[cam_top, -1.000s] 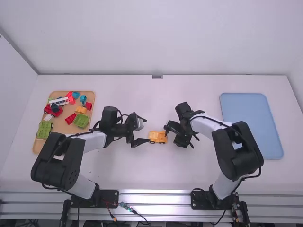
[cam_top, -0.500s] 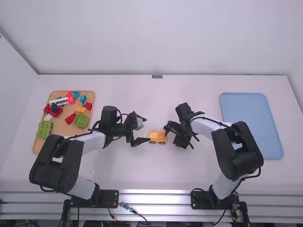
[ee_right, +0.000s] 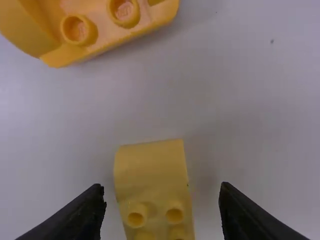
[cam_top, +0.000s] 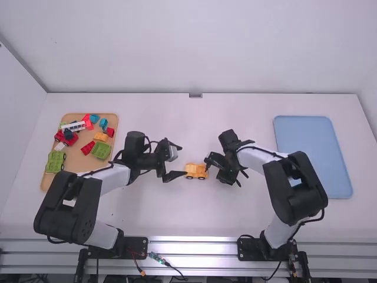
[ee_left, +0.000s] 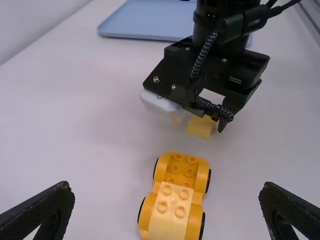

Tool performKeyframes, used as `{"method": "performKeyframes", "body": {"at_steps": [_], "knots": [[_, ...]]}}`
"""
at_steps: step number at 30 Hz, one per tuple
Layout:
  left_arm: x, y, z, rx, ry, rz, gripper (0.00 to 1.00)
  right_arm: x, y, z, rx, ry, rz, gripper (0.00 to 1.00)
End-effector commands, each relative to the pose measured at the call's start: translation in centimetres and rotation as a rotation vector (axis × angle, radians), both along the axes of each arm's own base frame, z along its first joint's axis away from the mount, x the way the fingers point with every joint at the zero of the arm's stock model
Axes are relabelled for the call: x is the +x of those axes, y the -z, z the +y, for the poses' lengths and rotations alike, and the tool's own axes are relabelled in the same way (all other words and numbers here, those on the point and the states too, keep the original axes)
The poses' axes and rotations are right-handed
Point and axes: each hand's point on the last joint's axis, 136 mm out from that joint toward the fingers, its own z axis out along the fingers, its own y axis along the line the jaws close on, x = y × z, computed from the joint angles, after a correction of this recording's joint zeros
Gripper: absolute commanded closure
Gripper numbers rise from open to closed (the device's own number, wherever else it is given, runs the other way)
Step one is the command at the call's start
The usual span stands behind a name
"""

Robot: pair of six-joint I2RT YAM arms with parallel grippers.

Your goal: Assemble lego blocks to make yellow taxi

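Observation:
In the high view my left gripper (cam_top: 184, 161) is beside the yellow wheeled car (cam_top: 196, 171), and my right gripper (cam_top: 224, 167) is low on the car's other side. The left wrist view has the left gripper (ee_left: 166, 188) wide open, the car (ee_left: 187, 171) standing between and beyond its fingers with a lighter yellow block (ee_left: 171, 212) on one end. Under the right arm lies a small loose yellow block (ee_left: 200, 127). That loose block (ee_right: 151, 172) is between the open fingers of the right gripper (ee_right: 162, 191), with a gap on each side.
A wooden tray (cam_top: 76, 163) of red, green, blue and yellow pieces lies at the far left. The blue tray (cam_top: 312, 154) is on the right side of the table. Both arms are close to the car from opposite sides.
The left arm's elbow has swung slightly outward while its gripper has barely moved. My right gripper has shifted very slightly. The car has stayed in place.

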Motion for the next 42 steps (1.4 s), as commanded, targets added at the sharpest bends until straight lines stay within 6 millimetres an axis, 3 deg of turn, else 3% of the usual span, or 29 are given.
{"method": "performKeyframes", "body": {"at_steps": [1,8,9,10,11,16,19,26,30,35,42], "knots": [[0.3,-1.5,0.1,-0.023,0.006,-0.032,0.01,-0.6,0.5,-0.2,-0.007,0.008,0.031,0.44],[0.3,-1.5,0.2,-0.023,0.003,-0.032,0.01,-0.7,0.5,-0.2,-0.003,0.008,0.032,0.56],[0.3,-1.5,0.1,-0.023,0.006,-0.032,0.01,-0.7,0.5,-0.1,-0.001,0.007,0.033,0.59],[0.2,-1.5,0.0,-0.023,0.009,-0.032,0.01,-0.7,0.5,-0.1,0.000,0.006,0.034,0.71],[0.2,-1.5,0.0,-0.023,0.009,-0.032,0.01,-0.7,0.5,-0.1,0.000,0.007,0.034,0.73],[0.2,-1.5,0.0,-0.023,0.009,-0.033,0.01,-0.3,0.5,0.0,0.004,0.067,0.026,0.75],[0.2,-1.5,0.0,-0.024,0.009,-0.035,0.01,0.4,0.4,0.2,0.016,0.117,0.002,0.88],[0.3,-1.6,0.0,-0.025,0.009,-0.044,0.01,2.2,-0.1,1.5,0.073,0.276,-0.040,0.90],[0.6,-1.9,0.0,-0.026,0.007,-0.062,0.01,2.7,-0.9,2.4,0.086,0.416,-0.022,1.00],[1.4,-3.1,-0.1,-0.079,-0.039,-0.029,0.01,3.9,-1.7,2.8,0.130,0.632,-0.015,1.00],[1.6,-3.2,-0.1,-0.085,-0.048,-0.025,0.01,3.1,-0.8,1.3,0.118,1.030,0.069,1.00]]}}
